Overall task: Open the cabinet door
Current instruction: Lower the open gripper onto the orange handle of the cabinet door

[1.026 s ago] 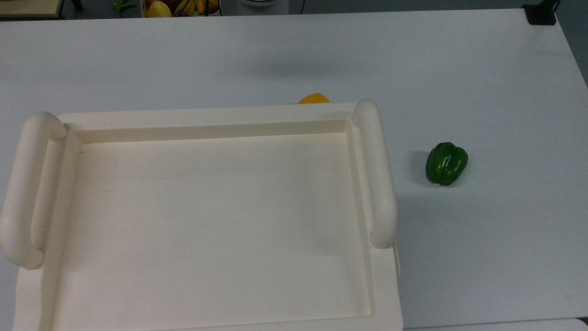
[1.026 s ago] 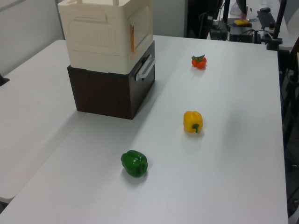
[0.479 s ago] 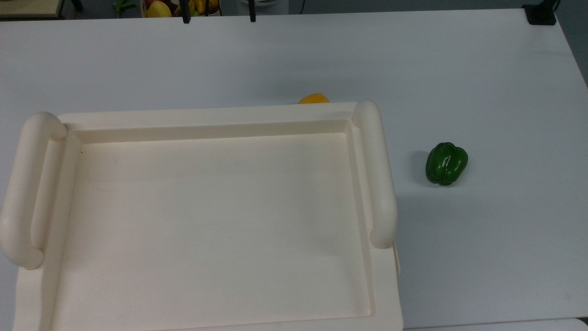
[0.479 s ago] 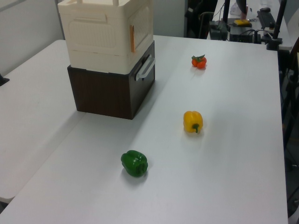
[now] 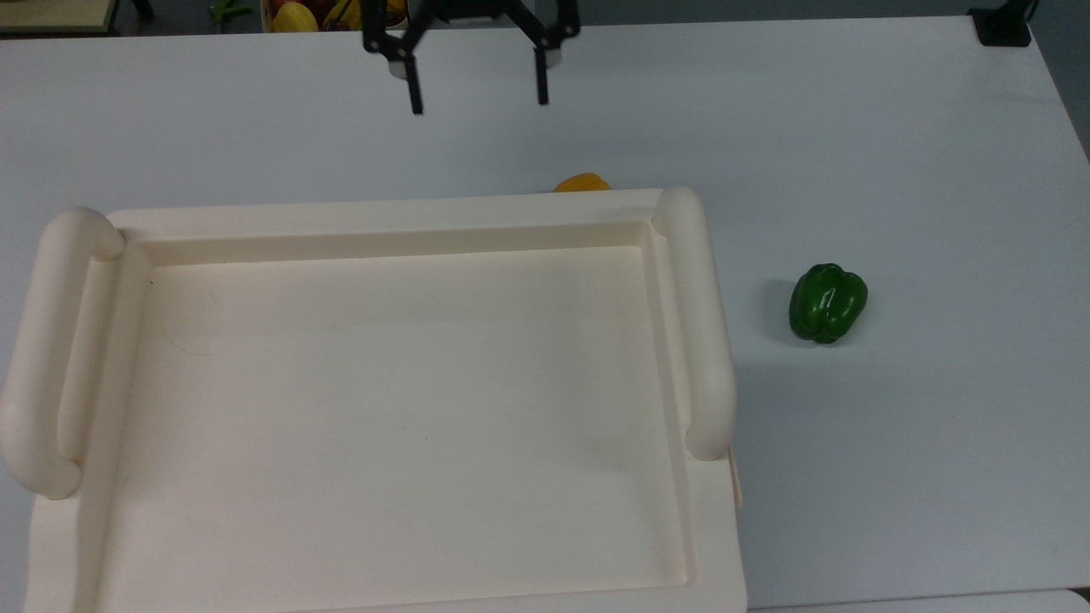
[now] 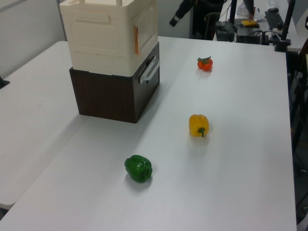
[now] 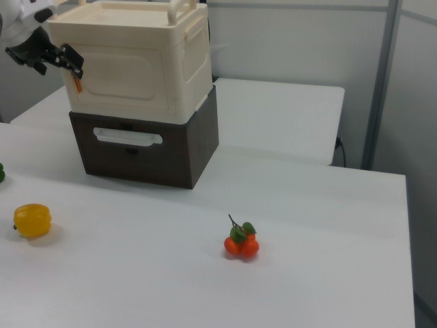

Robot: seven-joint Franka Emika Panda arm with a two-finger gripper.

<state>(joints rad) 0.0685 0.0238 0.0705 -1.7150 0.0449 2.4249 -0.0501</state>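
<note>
Cream-white plastic takes up most of the top view, where we see the cabinet (image 5: 400, 409) from above: a recessed tray top with a thick tube handle (image 5: 698, 323) along each short side. In the left view we see it standing on a dark brown drawer unit (image 6: 115, 94) on the white worktop (image 6: 231, 163). Its door (image 7: 126, 75) is the flat front panel in the right view and lies flush with the body. A green pepper (image 5: 827, 302) sits on the worktop at the top view's right, well apart from the cabinet. A yellow pepper (image 6: 198, 125) and a small orange fruit (image 6: 205, 63) lie farther along in the left view. Beyond the cabinet's far edge in the top view, our gripper (image 5: 479, 106) hangs above the worktop with its fingers spread wide apart, holding nothing.
</note>
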